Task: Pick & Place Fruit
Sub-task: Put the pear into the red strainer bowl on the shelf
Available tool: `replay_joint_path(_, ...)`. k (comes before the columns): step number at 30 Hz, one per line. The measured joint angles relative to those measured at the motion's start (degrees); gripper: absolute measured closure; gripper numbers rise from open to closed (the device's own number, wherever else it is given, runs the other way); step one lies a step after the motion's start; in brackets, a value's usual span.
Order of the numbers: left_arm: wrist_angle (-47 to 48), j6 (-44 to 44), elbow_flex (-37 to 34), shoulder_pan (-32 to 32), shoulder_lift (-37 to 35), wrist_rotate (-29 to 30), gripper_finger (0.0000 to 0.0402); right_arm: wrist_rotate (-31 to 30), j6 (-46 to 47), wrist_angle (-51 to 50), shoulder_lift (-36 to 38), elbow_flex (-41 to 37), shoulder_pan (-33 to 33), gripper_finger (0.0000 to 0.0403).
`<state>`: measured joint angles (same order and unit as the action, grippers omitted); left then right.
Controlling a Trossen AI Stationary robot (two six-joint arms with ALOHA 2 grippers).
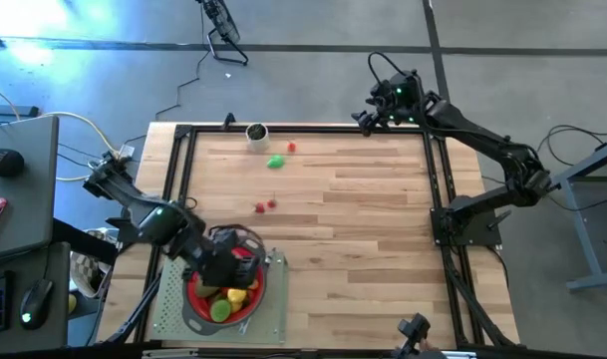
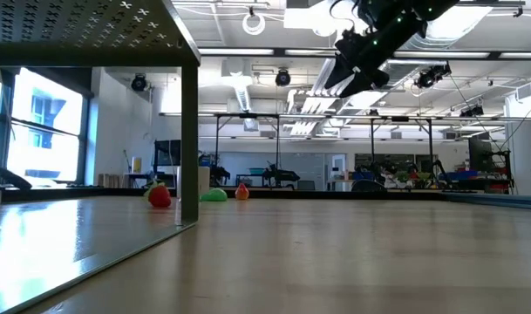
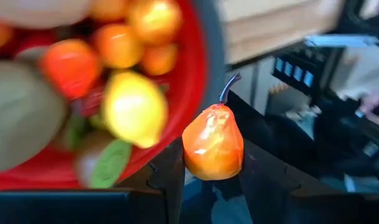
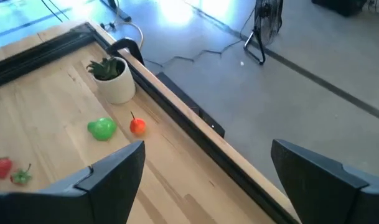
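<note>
My left gripper [image 1: 228,261] hangs over the red bowl [image 1: 190,299] at the table's near left and is shut on a toy orange pear [image 3: 213,143]. The bowl [image 3: 198,74] holds several toy fruits, orange, yellow and green. Loose fruits lie on the far left of the table: a green one [image 1: 275,161], a small orange-red one [image 1: 291,148] and two red ones [image 1: 265,205]. My right gripper [image 1: 368,118] waits open, raised over the far right corner, and touches nothing. My left gripper pinches the pear's round lower body [image 3: 198,168] between its two fingers [image 3: 167,177], one on each side. The pear is lifted clear, over the bowl's rim. Its dark stem [image 3: 228,87] points away from the fingers.
A white pot with a small plant [image 1: 255,134] stands at the far edge near the loose fruits. The bowl sits on a grey perforated board [image 1: 173,317]. A black frame [image 1: 179,150] runs round the wooden table. The table's middle and right are bare wood.
</note>
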<state>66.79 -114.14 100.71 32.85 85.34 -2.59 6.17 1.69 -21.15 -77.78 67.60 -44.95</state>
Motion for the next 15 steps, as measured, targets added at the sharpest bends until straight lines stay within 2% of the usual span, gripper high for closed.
replay_joint_path(7, 4.77, -6.92, -0.02, 4.07, 0.02, 2.09, 0.0275, 0.38, 0.00, -1.52, -5.03, 0.01, 0.00, 0.0062)
replay_joint_path(15, 4.89, -3.29, -0.02, 3.94, 0.02, 2.10, 0.0274, 4.17, -3.20, -2.03, -8.99, -0.01, 0.07, 0.0062)
